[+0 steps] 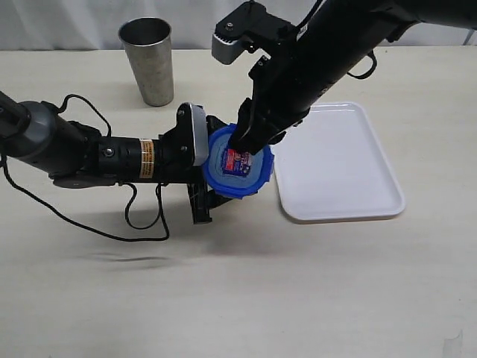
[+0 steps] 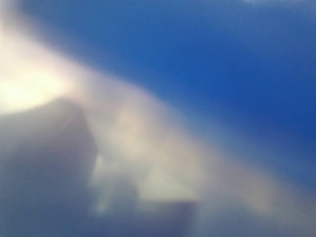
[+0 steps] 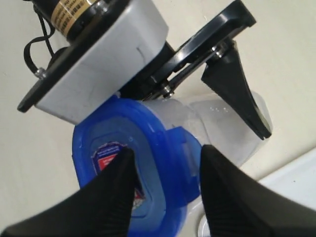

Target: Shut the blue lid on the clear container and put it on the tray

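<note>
In the exterior view the left gripper point(image 1: 215, 185) reaches in from the left beneath the blue lid point(image 1: 237, 164), just beside the tray's point(image 1: 350, 186) left edge on the tabletop point(image 1: 298, 298); the right gripper point(image 1: 250, 143) meets the lid from above; a metal tumbler point(image 1: 149, 63) stands far left. The left wrist view is only a blue and pale blur. In the right wrist view the lid caps the clear container point(image 3: 222, 123); the left gripper is clamped on it, one of its fingers point(image 3: 239, 94) along the wall; the right gripper's fingers point(image 3: 111, 202) stand apart, astride the lid's edge.

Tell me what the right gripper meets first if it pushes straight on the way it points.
The lid: the right gripper points at its top, fingertips apparently touching it, with the container beneath.
</note>
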Controlling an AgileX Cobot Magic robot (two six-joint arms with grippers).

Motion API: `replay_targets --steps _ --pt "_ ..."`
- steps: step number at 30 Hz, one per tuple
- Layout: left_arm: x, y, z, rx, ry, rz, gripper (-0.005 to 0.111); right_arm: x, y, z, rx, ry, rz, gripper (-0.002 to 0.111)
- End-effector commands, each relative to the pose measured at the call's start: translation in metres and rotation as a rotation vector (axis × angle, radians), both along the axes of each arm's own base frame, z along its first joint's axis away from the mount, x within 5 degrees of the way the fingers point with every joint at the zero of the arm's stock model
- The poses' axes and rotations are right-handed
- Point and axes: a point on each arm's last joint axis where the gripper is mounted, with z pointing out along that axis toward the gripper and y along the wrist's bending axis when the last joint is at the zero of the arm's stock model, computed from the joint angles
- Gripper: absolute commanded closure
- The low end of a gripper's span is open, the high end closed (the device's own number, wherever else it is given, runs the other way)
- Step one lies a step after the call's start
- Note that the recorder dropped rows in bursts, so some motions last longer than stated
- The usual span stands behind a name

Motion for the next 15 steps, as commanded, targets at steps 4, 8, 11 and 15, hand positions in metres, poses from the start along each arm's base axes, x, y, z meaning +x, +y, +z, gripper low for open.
replay_targets --steps 4,8,11,15 --pt "-0.004 -0.004 -0.003 -0.028 0.147 0.052 0.107 0.011 -0.025 0.015 -0.03 -0.108 -0.124 0.071" --pt "-0.002 -0.004 -0.002 -0.049 0.191 0.09 0.107 0.016 -0.045 0.036 0.044 -0.14 -0.306 0.071" --pt "-0.001 -0.004 -0.002 -0.064 0.23 0.119 0.107 0.014 -0.055 0.053 0.092 -0.174 -0.38 0.071" --pt "0.0 -0.004 -0.002 -0.067 0.257 0.139 0.107 0.006 -0.056 0.066 0.137 -0.168 -0.429 0.071"
